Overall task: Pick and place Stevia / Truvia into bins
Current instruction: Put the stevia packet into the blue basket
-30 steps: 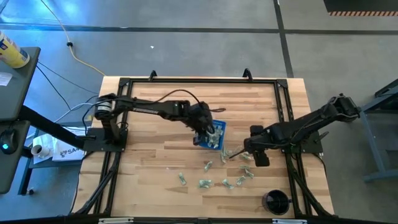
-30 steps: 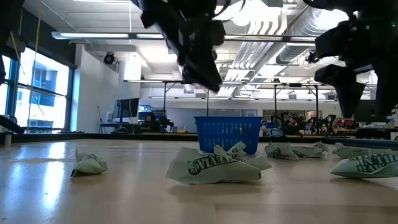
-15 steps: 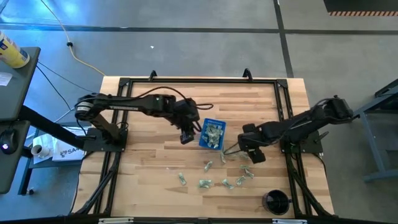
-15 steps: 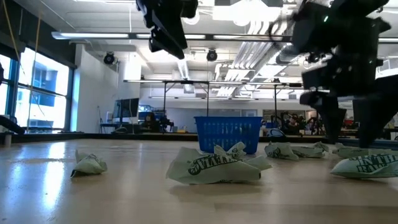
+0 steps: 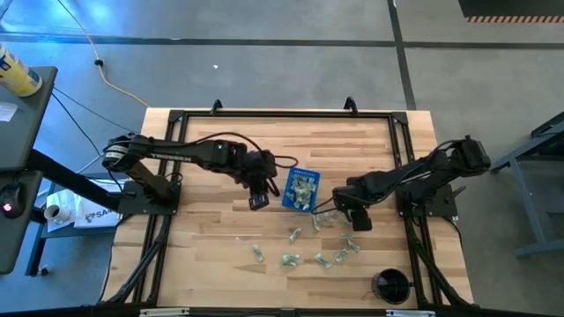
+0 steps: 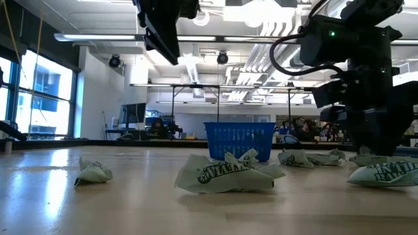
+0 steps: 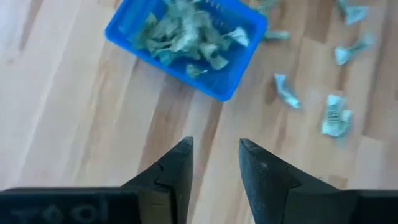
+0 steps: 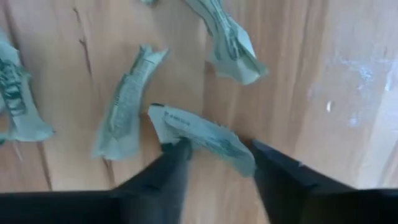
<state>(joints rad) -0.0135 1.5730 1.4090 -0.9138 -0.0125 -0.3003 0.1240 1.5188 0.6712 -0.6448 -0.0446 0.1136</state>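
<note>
The blue bin (image 5: 285, 195) stands mid-table with several pale green sachets inside (image 7: 180, 37). More sachets lie loose on the wood to its right and near side (image 5: 293, 235), (image 5: 352, 248). My left gripper (image 5: 257, 201) hangs open and empty just left of the bin, raised above the table (image 7: 214, 155). My right gripper (image 5: 352, 208) is low over the sachets right of the bin. It is open, with one finger on either side of one crumpled sachet (image 8: 202, 135) that lies flat on the wood. My right gripper comes at the sachet (image 8: 186, 124) from above, pointing down, with its fingers (image 8: 177, 155) at the sachet's two ends. I cannot tell whether they touch it. The sachet rests on the table.
A round black cup (image 5: 391, 285) stands near the table's near right corner. Other sachets (image 8: 127, 102), (image 8: 230, 43) lie close around the right gripper. A black frame (image 5: 282, 113) runs around the table's edges. Bare wood lies on the far and left parts.
My left gripper has moved from above the bin toward the table's left and now hangs beside it. My right gripper has stayed over the sachets by the bin and has come down close to the wood.
</note>
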